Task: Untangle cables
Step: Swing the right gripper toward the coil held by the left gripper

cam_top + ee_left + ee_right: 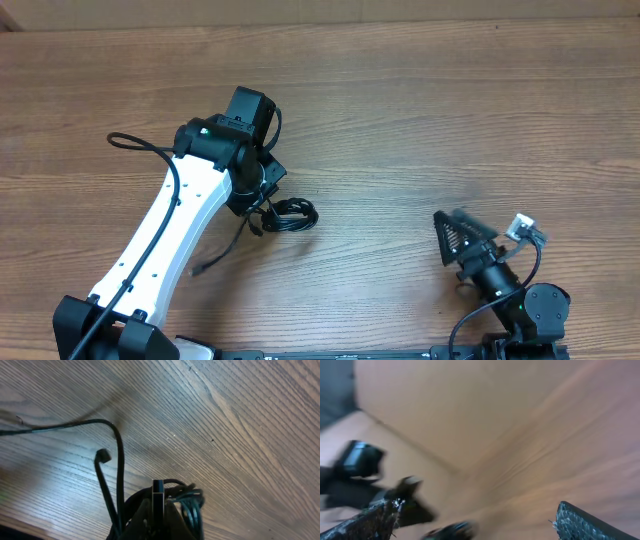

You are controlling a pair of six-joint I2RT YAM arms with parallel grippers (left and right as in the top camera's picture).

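One pair, the left fingers (158,497), is clamped on the bunched cables (290,215); the right fingers (580,522) stand wide open.

Right wrist view blurred; left gripper (158,489) seemingly hides part of the cables (192,504).

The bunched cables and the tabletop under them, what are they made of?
Cables: probably rubber or plastic sheathing, matte black, bending freely into loops. Tabletop: wood or wood-look laminate, brown streaked grain, slight sheen; cannot tell which.
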